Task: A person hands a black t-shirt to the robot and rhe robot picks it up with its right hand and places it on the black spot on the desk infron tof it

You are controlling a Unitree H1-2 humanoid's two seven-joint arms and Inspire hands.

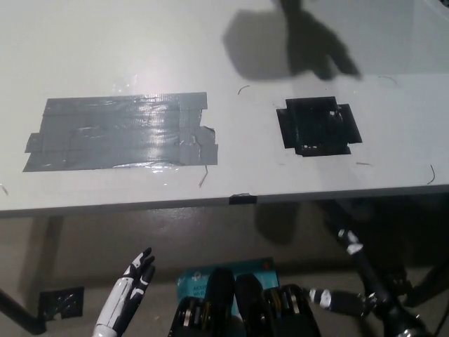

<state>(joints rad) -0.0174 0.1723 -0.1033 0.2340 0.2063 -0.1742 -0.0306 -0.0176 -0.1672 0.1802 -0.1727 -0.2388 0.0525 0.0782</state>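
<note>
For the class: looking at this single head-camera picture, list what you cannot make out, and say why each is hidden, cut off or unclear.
- The t-shirt: none in the head view; only a dark shadow falls on the desk.
- Whoever casts that shadow: beyond the top edge.
- Right hand: small, dark and blurred below the desk edge; open or shut unclear.
- Left hand: arm cut off by the bottom edge.
- Black spot: surface detail lost in the dark colour.

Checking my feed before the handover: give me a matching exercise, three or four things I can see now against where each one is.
Things:
1. grey tape patch
2. black spot
3. left hand
4. dark shadow

Places:
A. below the desk edge, lower left
B. desk, right of middle
C. far side of the desk, upper right
D. desk, left part

Pairs: 1-D, 2-B, 3-A, 4-C
</note>
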